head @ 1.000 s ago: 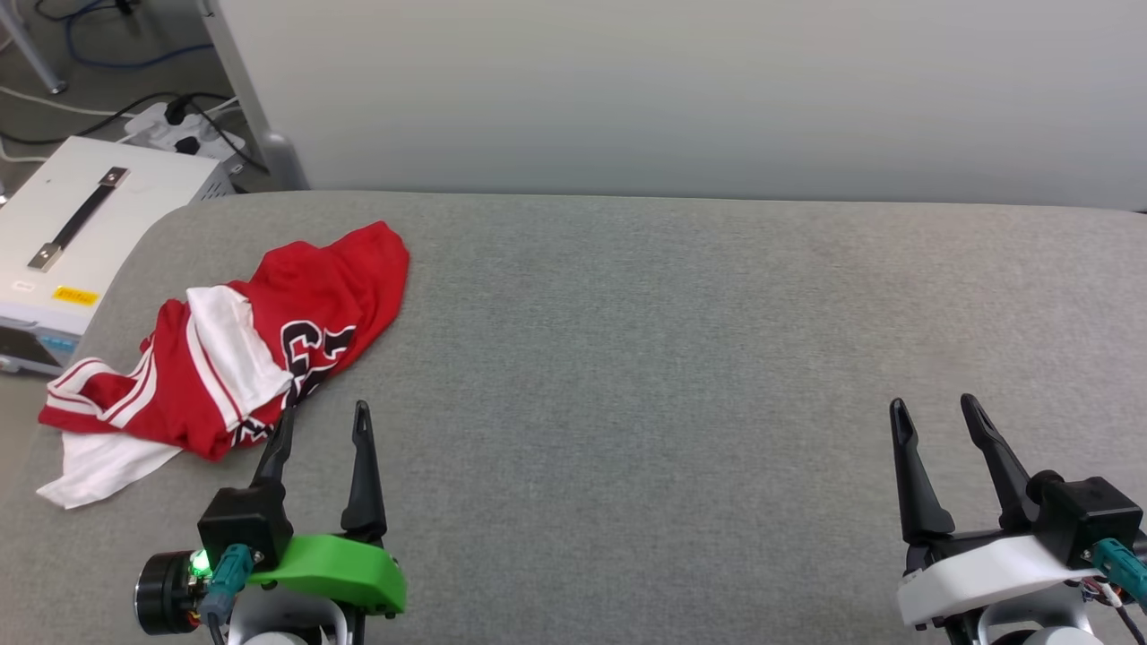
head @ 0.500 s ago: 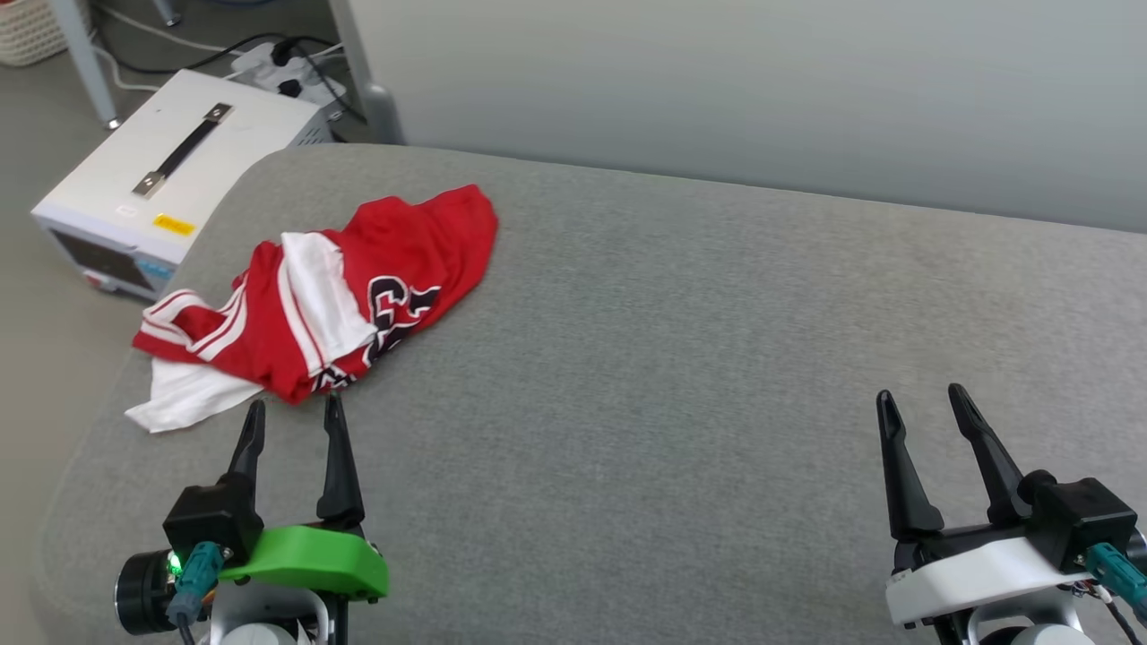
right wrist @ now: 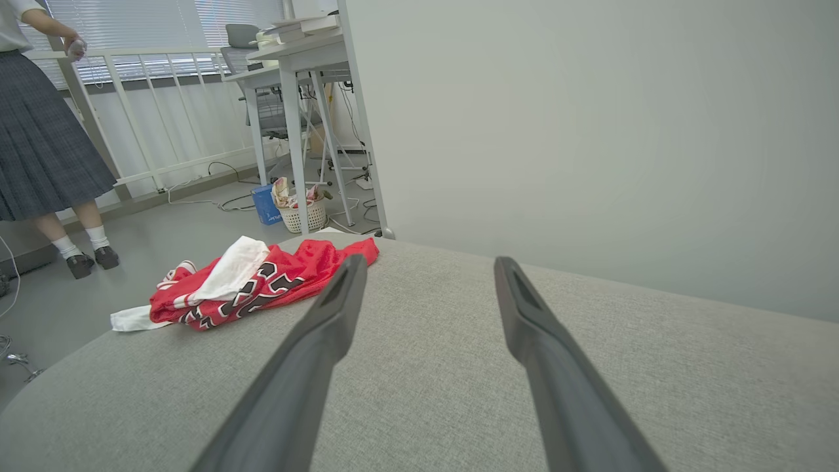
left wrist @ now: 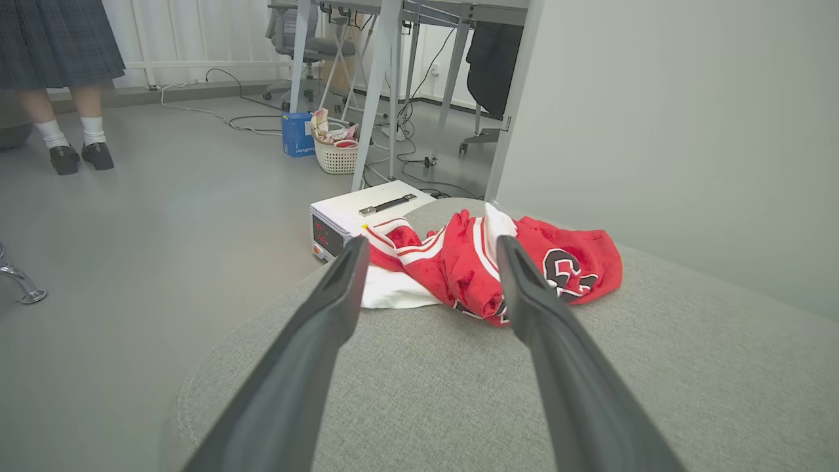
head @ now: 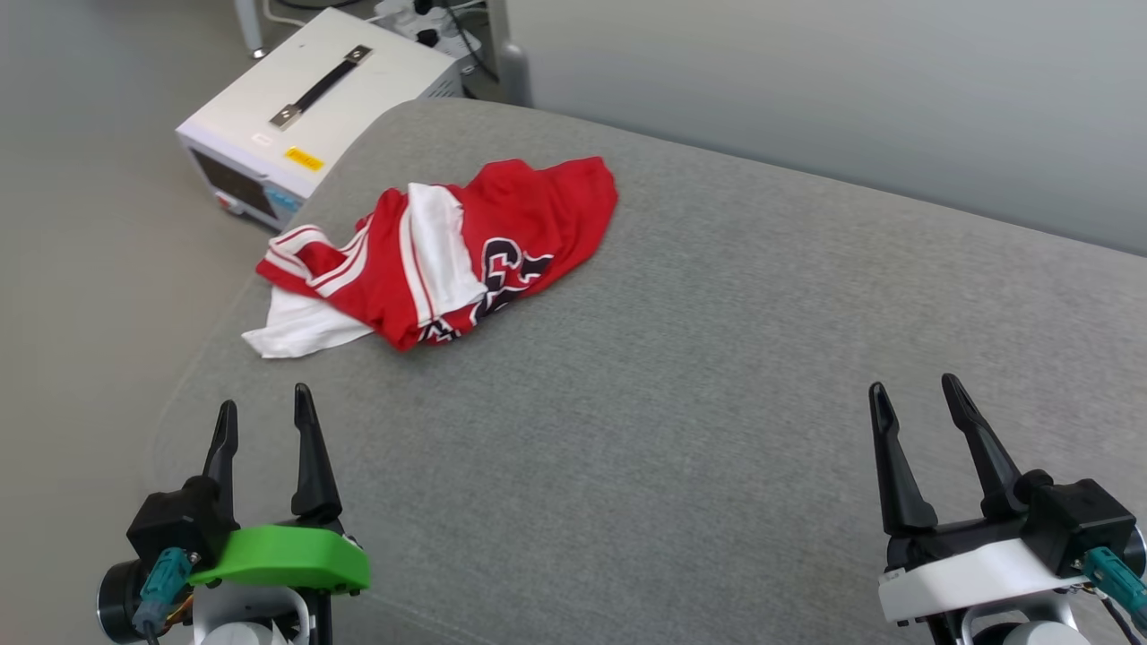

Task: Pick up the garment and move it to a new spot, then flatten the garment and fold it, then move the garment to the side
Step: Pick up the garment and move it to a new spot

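Note:
The garment point(head: 457, 251) is a crumpled red jersey with white sleeves and black number print, lying near the far left corner of the grey padded table point(head: 717, 376). In the left wrist view the garment point(left wrist: 472, 262) shows between and beyond the fingers, and the right wrist view has the garment point(right wrist: 262, 282) off to the left. My left gripper point(head: 262, 412) stands open at the lower left, short of the garment and not touching it. At the lower right, far from the cloth, my right gripper point(head: 912, 394) is open with nothing between its fingers.
A white box with a black handle point(head: 323, 116) stands on the floor beside the table's left corner. A grey wall panel point(head: 806, 90) runs along the table's far edge. A person point(left wrist: 59, 78) stands on the floor further off, by desks and a basket point(left wrist: 335, 154).
The head camera has turned left, so the garment and the white box sit further right and higher in the picture. The left gripper now lies further back from the garment. Both grippers stay open.

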Robot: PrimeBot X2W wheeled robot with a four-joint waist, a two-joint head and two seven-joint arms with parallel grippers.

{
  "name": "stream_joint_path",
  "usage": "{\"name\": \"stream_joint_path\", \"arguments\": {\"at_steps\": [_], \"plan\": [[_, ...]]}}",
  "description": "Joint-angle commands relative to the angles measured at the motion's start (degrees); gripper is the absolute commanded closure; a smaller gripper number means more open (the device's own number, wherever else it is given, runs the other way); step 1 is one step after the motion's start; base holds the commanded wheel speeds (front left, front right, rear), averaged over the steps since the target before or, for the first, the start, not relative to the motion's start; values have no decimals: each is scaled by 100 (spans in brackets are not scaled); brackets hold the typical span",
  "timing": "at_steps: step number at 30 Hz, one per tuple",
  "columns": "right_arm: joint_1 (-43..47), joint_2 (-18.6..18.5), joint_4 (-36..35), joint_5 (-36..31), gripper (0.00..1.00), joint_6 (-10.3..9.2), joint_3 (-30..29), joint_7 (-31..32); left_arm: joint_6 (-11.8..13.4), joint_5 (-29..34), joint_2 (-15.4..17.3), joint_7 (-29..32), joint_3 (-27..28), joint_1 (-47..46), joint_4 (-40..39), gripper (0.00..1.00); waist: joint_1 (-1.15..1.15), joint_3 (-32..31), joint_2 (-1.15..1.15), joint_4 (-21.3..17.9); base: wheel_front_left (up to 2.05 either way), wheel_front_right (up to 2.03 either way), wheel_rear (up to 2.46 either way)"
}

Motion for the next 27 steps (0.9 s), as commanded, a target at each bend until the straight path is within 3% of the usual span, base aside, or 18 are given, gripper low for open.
{"name": "stream_joint_path", "arguments": {"at_steps": [1,11,18,22,27], "plan": [[-51,-7,-50,-2,0,-5,5,-65,29,-71,-20,-52,18,-93,28,0,0,121,0,317,0,0,0],[-56,-6,-90,14,0,-5,78,-181,-3,-256,-22,-170,112,-126,120,0,0,210,0,670,0,0,0],[-167,-88,-162,-5,0,-5,128,-204,-507,-183,-3,-193,386,-773,303,0,0,386,0,523,0,0,0],[-338,-226,-237,-29,0,-5,172,-204,-770,-171,330,-193,536,-1612,638,0,0,639,0,307,0,0,0],[-583,-419,-358,-42,0,-5,200,-204,-862,-428,808,-193,405,-2725,1126,0,0,1025,0,9,0,0,0]]}}
